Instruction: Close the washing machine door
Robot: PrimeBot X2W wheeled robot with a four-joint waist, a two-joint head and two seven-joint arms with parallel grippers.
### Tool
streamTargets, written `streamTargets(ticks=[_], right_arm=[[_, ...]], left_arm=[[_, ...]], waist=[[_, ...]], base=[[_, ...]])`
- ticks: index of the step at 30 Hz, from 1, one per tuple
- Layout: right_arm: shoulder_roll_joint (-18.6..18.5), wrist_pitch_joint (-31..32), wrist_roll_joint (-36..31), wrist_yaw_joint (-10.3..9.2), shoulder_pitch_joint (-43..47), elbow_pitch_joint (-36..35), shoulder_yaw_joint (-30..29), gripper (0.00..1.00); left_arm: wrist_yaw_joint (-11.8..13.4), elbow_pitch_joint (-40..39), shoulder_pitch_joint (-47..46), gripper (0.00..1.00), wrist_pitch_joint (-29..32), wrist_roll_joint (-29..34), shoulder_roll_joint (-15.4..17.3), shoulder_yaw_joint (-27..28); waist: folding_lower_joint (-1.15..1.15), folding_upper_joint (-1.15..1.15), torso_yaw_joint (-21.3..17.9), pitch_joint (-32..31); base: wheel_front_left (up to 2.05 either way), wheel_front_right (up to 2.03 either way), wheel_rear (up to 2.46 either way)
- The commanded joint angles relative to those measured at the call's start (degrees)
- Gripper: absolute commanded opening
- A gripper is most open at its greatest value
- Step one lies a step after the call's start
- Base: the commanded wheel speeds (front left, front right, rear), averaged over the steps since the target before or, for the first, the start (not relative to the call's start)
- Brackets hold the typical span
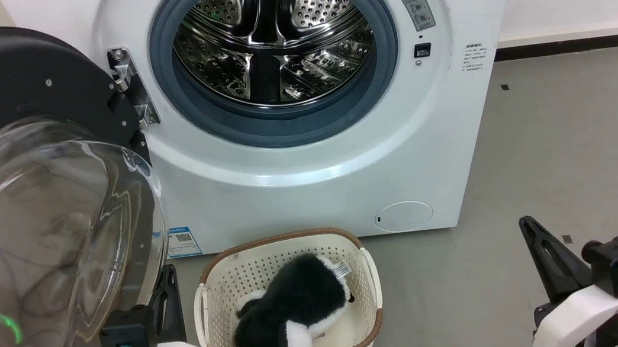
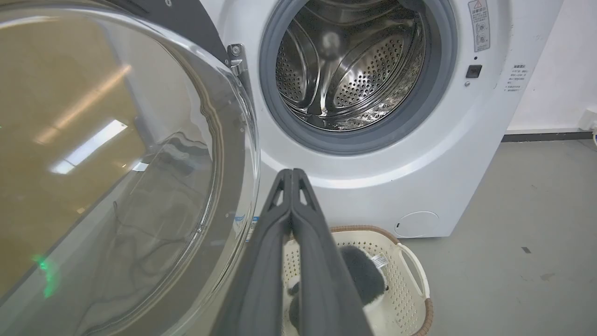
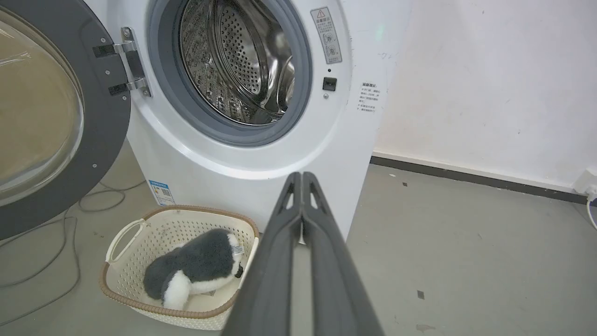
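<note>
Head view: the washing machine door (image 1: 19, 194) stands wide open at frame left, hinged to the washing machine (image 1: 298, 181) at upper centre. The left gripper (image 1: 168, 272), lower left beside the door's glass, and the right gripper (image 1: 526, 224), lower right, both have jaws together.

- The washing machine (image 1: 309, 173), a white front-loader, is seen standing on the floor with its round porthole uncovered and the steel drum exposed.
- The washing machine door (image 1: 19, 194), black-rimmed with a bulging clear window, is swung fully open on its metal hinge at the porthole's left.
</note>
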Motion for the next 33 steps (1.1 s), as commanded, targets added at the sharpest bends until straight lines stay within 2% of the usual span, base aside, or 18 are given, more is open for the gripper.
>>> streamTargets(ticks=[1, 7, 8, 21, 22, 23, 24, 33], right_arm=[[0.27, 0.04, -0.44, 0.05, 0.52, -0.25, -0.10, 0.00], [0.27, 0.04, -0.44, 0.05, 0.52, -0.25, -0.10, 0.00], [0.00, -0.01, 0.00, 0.00, 0.00, 0.00, -0.01, 1.00], [0.01, -1.33, 1.25, 0.00, -0.17, 0.23, -0.62, 1.00], [0.02, -1.45, 1.36, 0.00, -0.18, 0.24, -0.70, 1.00], [0.02, -1.57, 1.49, 0.00, -0.20, 0.25, -0.77, 1.00], [0.02, -1.69, 1.60, 0.01, -0.21, 0.26, -0.85, 1.00], [0.04, -2.76, 2.61, 0.01, -0.26, 0.43, -1.42, 1.00]], left_arm=[[-0.25, -0.24, 0.62, 0.00, 0.02, 0.17, -0.01, 0.03], [-0.25, -0.24, 0.62, 0.00, 0.02, 0.17, -0.01, 0.03], [0.00, 0.00, 0.00, 1.00, -0.01, 0.00, 0.00, -0.01], [1.93, -0.11, -0.18, 1.00, -1.33, 0.22, 0.17, -0.66], [2.12, -0.20, -0.23, 0.87, -1.45, 0.25, 0.23, -0.73], [2.31, -0.30, -0.29, 0.11, -1.57, 0.28, 0.30, -0.80], [2.50, -0.41, -0.35, 0.00, -1.69, 0.30, 0.38, -0.89], [3.82, -2.66, -1.71, 0.00, -2.76, -0.04, 1.35, -1.13]], waist=[[0.00, 0.00, 0.00, 0.00], [0.00, 0.00, 0.00, 0.00], [0.00, 0.00, 0.00, 0.00], [0.00, 0.00, 0.14, 0.20], [0.00, 0.00, 0.18, 0.21], [0.00, 0.00, 0.23, 0.23], [0.00, 0.00, 0.29, 0.25], [0.00, 0.00, 1.56, 0.55]], base=[[0.00, 0.00, 0.00], [0.00, 0.00, 0.00], [0.00, 0.00, 0.00], [0.00, 0.00, 0.00], [0.00, 0.00, 0.00], [0.00, 0.00, 0.00], [0.00, 0.00, 0.00], [0.00, 0.00, 0.00]])
